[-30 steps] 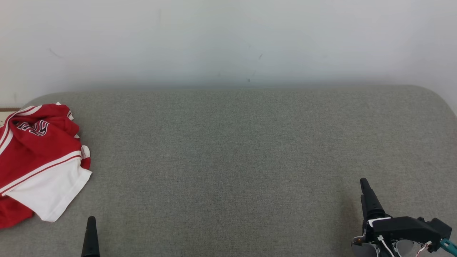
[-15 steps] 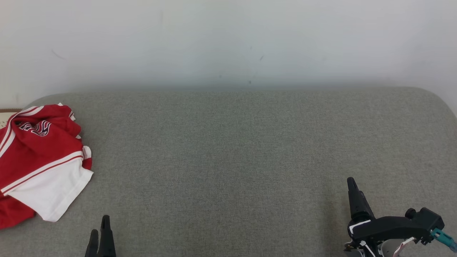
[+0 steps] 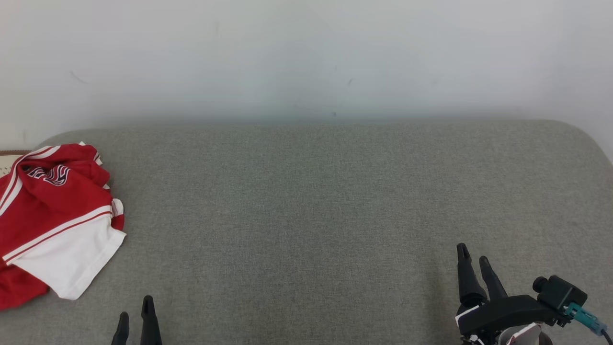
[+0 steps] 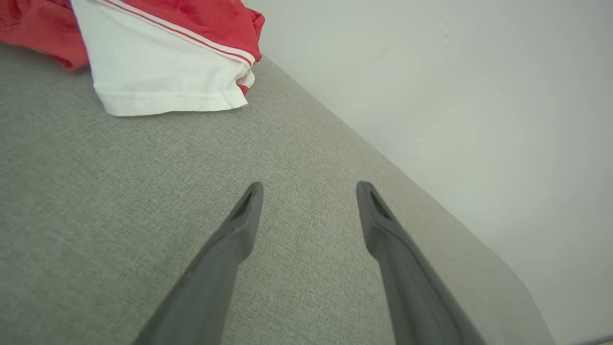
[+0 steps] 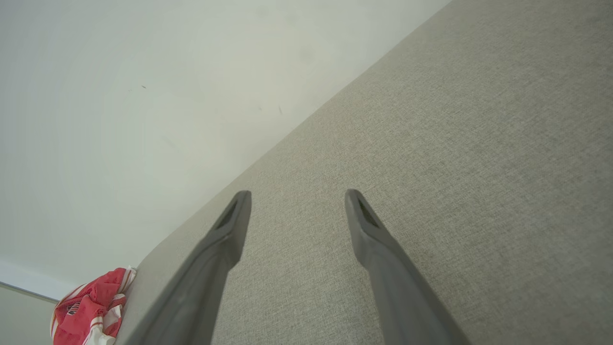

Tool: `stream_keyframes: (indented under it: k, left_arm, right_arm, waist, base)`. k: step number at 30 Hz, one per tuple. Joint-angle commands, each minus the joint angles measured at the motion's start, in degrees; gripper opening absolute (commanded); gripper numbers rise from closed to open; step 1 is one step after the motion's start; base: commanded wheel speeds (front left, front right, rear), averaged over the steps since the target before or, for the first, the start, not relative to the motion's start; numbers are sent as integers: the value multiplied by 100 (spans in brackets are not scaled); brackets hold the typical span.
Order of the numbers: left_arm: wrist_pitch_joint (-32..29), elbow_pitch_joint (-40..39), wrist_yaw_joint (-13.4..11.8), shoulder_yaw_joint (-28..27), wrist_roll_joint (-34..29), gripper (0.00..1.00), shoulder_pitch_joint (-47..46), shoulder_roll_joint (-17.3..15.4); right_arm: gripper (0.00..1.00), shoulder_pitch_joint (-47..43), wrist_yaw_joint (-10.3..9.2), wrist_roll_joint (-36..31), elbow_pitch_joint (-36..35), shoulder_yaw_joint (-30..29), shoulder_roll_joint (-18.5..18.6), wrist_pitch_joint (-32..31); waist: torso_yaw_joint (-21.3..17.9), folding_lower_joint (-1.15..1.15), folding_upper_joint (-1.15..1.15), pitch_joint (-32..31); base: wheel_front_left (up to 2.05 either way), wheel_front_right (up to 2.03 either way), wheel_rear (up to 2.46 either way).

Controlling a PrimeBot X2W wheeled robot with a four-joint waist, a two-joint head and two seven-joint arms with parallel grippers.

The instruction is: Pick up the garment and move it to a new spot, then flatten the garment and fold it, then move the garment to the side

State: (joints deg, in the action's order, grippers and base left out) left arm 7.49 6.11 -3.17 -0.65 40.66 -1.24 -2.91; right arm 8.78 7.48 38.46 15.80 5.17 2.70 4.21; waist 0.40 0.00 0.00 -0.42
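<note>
1. Head view: the red-and-white garment [image 3: 52,215] is lying crumpled at the far left edge of the grey bench [image 3: 306,201].
2. The left gripper [image 3: 135,309] is near it, with its fingers [image 4: 239,230] apart.
3. The right gripper [image 3: 473,255] is well away from the garment, and its fingers [image 5: 230,230] are spread too.

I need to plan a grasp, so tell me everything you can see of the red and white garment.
The garment is a red soft knit piece with a white hemmed panel, white stripes and a dark-and-white emblem near its far end. It lies crumpled in a loose heap, unfolded, at the left end of the grey fabric surface, partly cut off by the head view's edge. In what shows, only that surface touches it; the open left gripper is near but apart.
</note>
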Motion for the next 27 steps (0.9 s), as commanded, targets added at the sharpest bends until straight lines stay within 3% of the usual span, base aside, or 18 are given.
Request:
stream_keyframes:
  k: [1,27]
  left_arm:
    - [57,-107,-42,31,-218,100,11,-49]
    - [377,-260,-382,226,-1837,100,225,-246]
  right_arm:
    - [100,20,1,-219,-88,48,21,70]
    - [100,-295,1,-1901,-744,327,24,-286]
  waist:
    - [-1,0,0,-8]
    - [8,0,0,-114]
  base:
    - [0,0,0]
    - [0,0,0]
